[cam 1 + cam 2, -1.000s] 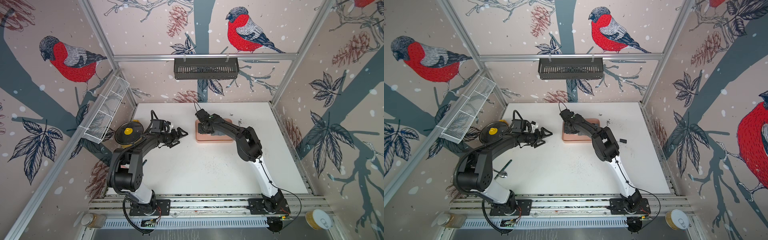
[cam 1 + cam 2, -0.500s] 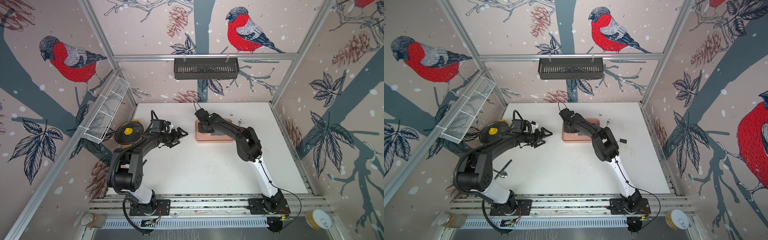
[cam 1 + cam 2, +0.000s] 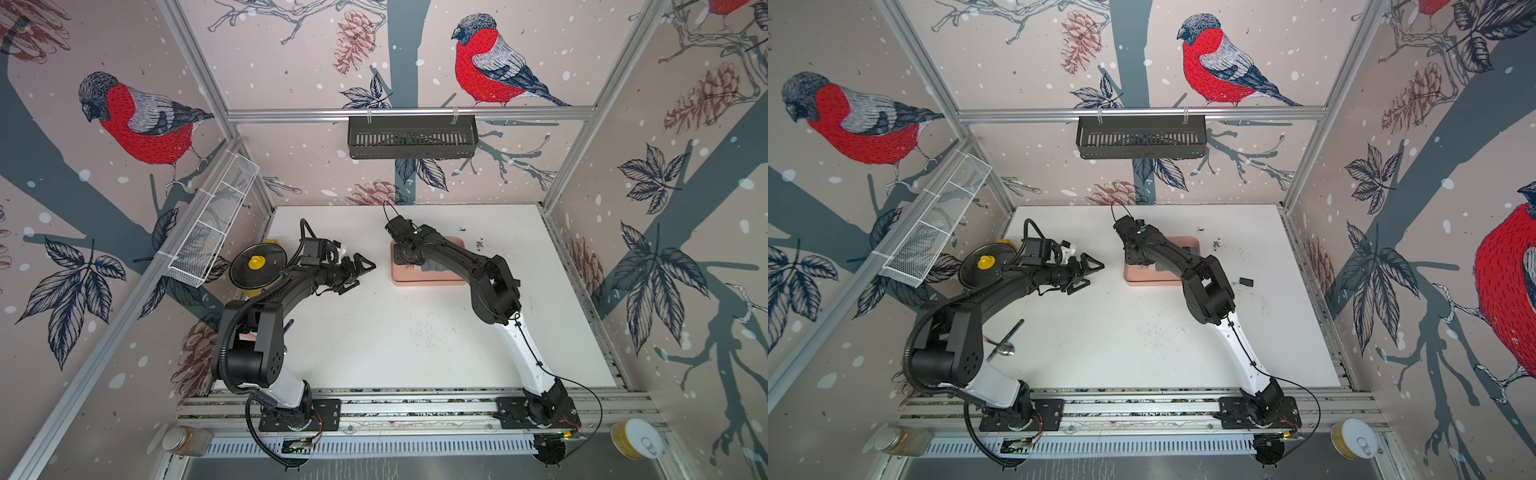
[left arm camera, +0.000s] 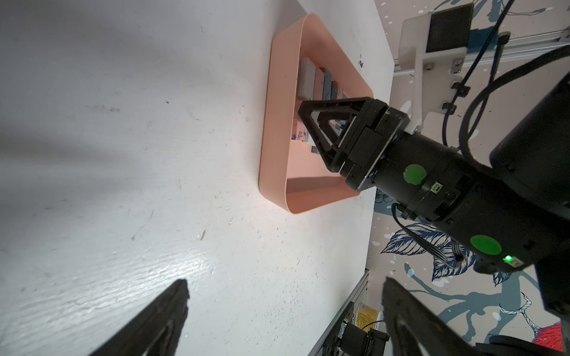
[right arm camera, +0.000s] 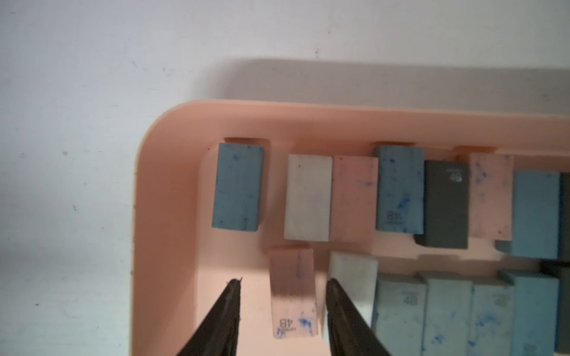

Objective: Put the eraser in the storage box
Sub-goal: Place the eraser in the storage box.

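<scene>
The storage box is a salmon-pink tray at the middle back of the table, seen in both top views. My right gripper hangs over its left end, open. A pink eraser marked 4B lies in the box between the fingers, with a gap on each side. Several other blue, white, pink and grey erasers fill the box in two rows. My left gripper is open and holds nothing. It hovers above the bare table left of the box.
A dark pot lid with a yellow knob sits at the table's left edge. A spoon lies beside the left arm. A small black block lies right of the box. A white mesh basket and a black slotted basket hang on the walls.
My right gripper's jaws have spread apart over the box, letting go of the pink eraser. The left arm has not moved.
</scene>
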You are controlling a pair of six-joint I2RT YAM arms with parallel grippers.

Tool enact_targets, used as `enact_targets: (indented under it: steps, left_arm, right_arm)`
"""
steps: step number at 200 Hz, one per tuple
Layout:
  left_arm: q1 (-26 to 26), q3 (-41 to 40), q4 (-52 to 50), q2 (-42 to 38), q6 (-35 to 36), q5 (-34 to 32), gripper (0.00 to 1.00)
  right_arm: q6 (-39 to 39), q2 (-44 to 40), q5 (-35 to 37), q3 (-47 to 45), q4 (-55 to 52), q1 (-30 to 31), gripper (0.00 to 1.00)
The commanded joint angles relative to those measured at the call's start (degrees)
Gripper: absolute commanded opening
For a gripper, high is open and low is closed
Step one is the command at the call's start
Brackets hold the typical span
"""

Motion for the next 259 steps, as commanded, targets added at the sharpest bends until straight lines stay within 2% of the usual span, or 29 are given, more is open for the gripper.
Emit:
enact_targets:
  steps: [1, 58, 95, 171, 259]
  left_arm:
    - [0.35, -0.13, 1.46, -0.39, 0.0, 0.26, 0.97]
    - [0.84, -0.2, 1.48, -0.46, -0.36, 0.07, 0.97]
    - [0.97, -0.24, 1.54, -0.29, -0.48, 0.15, 0.97]
    - [1.32, -0.48, 1.73, -0.13, -0.7, 0.42, 0.98]
    - [1.49, -0.51, 1.9, -0.37, -0.76, 0.51, 0.97]
  right_arm:
    - [-0.92, -0.53, 4.08, 1.15, -2.6, 0.27, 0.57]
    - [-1.66, 0.88, 8.65, 1.37, -4.69, 0.76, 0.78]
    - [-2.03, 2.36, 10.2, 2.15, -5.36, 0.93, 0.87]
    - [-2.1, 5.12, 13.72, 3.81, -7.71, 1.27, 0.89]
    - [-1.03, 2.28, 16.82, 1.75, -9.21, 1.11, 0.9]
